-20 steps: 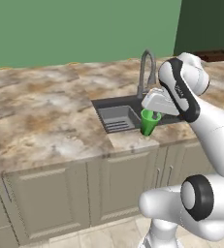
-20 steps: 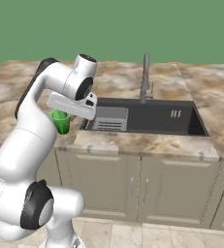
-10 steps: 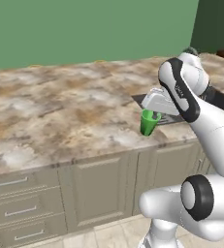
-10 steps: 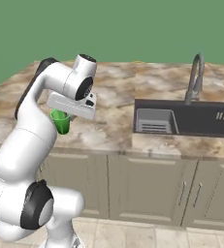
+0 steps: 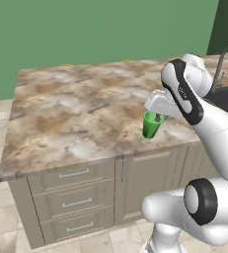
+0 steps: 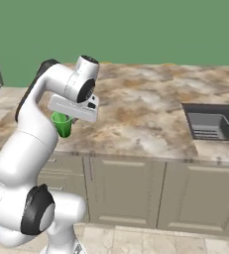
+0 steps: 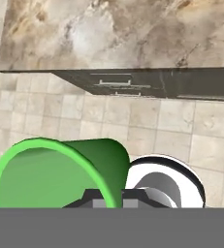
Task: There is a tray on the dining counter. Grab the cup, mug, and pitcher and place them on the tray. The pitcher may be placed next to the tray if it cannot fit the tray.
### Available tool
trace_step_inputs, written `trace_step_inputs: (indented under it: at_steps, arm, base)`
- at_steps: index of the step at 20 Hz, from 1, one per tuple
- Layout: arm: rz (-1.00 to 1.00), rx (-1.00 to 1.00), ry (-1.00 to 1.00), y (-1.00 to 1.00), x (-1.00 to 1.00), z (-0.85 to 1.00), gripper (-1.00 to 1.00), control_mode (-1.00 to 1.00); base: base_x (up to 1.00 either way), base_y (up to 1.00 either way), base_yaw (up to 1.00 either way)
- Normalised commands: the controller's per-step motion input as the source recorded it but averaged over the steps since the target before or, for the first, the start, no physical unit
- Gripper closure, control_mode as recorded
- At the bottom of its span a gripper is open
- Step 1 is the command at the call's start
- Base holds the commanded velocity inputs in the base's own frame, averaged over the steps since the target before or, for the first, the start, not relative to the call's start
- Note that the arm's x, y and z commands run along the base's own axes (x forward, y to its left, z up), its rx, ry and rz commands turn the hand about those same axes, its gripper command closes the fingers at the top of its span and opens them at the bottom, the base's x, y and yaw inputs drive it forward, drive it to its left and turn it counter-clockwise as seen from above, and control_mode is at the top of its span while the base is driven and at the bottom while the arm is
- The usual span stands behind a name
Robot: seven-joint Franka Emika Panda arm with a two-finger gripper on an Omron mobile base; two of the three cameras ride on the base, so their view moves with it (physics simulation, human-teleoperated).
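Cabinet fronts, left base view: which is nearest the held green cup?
The tall door beside the three stacked drawers; it lies just below the cup, the drawers further off.

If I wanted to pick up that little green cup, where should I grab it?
By the rim, from above. The cup has no handle and tapers downward, so its wide open top offers a thin wall to pinch. The gripper holds it that way, jaws shut on the rim.

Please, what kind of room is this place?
Most likely a kitchen: a marbled stone dining counter over cream drawers, an inset sink with a faucet, and a tiled floor.
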Motion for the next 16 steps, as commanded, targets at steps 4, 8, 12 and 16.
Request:
trace_step_inputs:
  at_steps: [4,8,12,16]
  arm:
    - [0.00,0.00,0.00,0.00,0.00,0.00,1.00,1.00]
    - [0.00,0.00,0.00,0.00,0.00,0.00,1.00,1.00]
    - [0.00,0.00,0.00,0.00,0.00,0.00,1.00,1.00]
    - [0.00,0.00,0.00,0.00,0.00,0.00,1.00,1.00]
  base:
    - [0.15,1.00,0.00]
    - [0.26,1.00,0.00]
    - [0.37,1.00,0.00]
    - [0.43,1.00,0.00]
